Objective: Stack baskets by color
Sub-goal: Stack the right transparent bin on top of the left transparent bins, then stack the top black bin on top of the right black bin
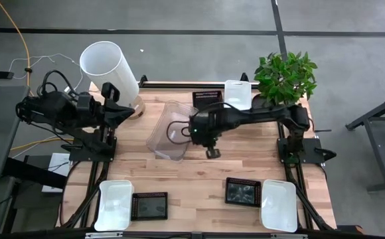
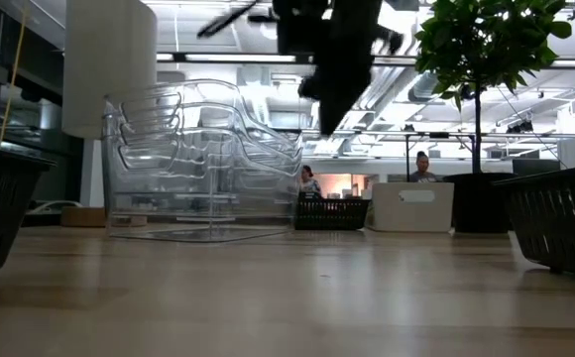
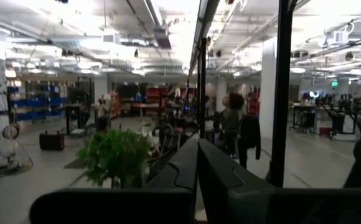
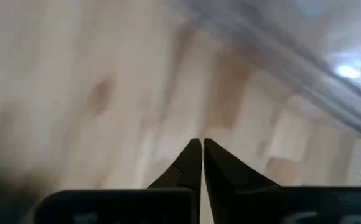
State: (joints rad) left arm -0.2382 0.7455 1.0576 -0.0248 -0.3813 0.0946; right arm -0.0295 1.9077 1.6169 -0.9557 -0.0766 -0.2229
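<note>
Several clear baskets point(image 1: 171, 130) stand nested on the table's middle point(image 2: 203, 159). My right gripper point(image 1: 212, 152) hangs just to their right, pointing steeply down above bare wood, shut and holding nothing point(image 4: 201, 147); the clear baskets' edge point(image 4: 330, 68) shows beside it. Two white baskets point(image 1: 115, 204) point(image 1: 279, 204) and two black baskets point(image 1: 149, 206) point(image 1: 241, 191) sit along the near edge. One more black basket point(image 1: 208, 98) and one more white basket point(image 1: 237, 94) sit at the far edge. My left gripper point(image 1: 127, 111) waits raised at the table's left, shut point(image 3: 198, 149).
A tall white cylinder point(image 1: 109, 66) stands at the far left and a potted green plant point(image 1: 285, 76) at the far right. Bare wood lies between the clear baskets and the near row. People show in the room beyond the table point(image 2: 421, 164).
</note>
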